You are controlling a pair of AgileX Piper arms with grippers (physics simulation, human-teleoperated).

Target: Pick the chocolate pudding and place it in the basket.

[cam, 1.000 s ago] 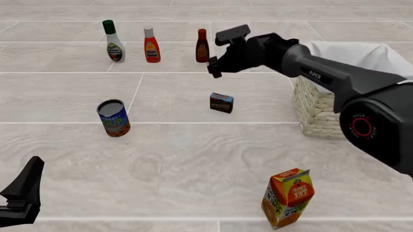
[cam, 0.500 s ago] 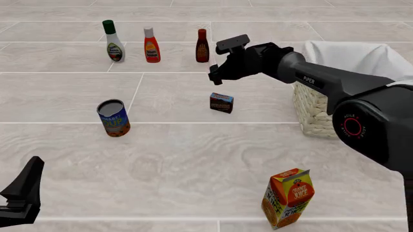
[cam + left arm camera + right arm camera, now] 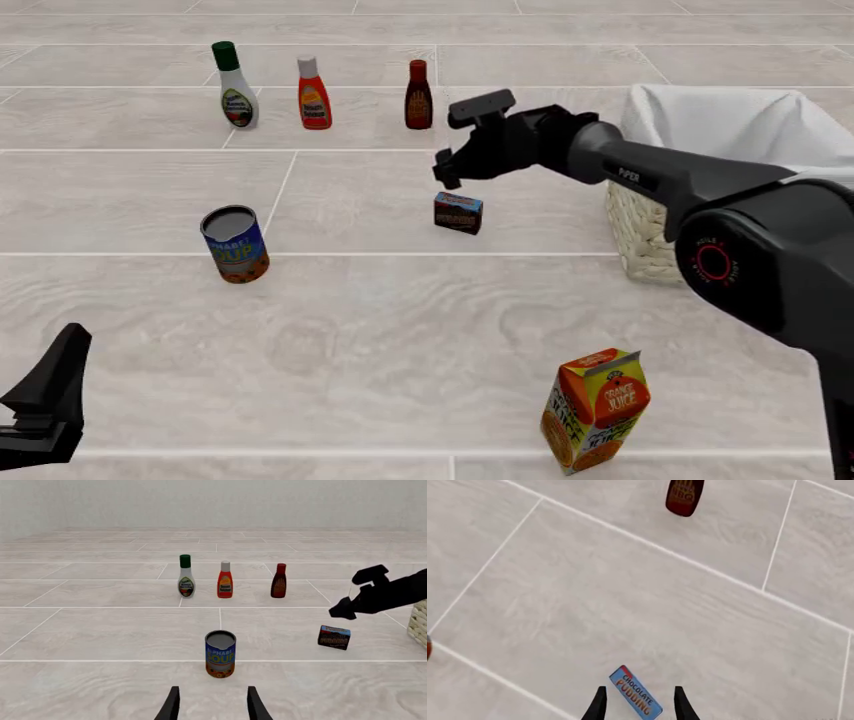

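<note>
The chocolate pudding (image 3: pixel 458 213) is a small dark brown box with a blue and orange label, lying on the tiled table mid-right. It also shows in the left wrist view (image 3: pixel 334 637). My right gripper (image 3: pixel 447 145) is open and hovers just above and behind it. In the right wrist view the pudding (image 3: pixel 636 693) lies below, between the two fingers (image 3: pixel 599 704), untouched. The basket (image 3: pixel 643 235), wicker with white cloth lining, stands at the right, partly hidden by the right arm. My left gripper (image 3: pixel 47 400) is open and empty at the near left corner, also seen in its own view (image 3: pixel 212 705).
A soup can (image 3: pixel 235 244) stands left of the pudding. An orange juice carton (image 3: pixel 597 410) stands near the front right. A white dressing bottle (image 3: pixel 235 85), a red bottle (image 3: pixel 314 93) and a dark brown sauce bottle (image 3: pixel 418 95) stand in a row at the back.
My right gripper has come down and slightly nearer, closing on the pudding from above. The pudding and the left arm have not moved.
</note>
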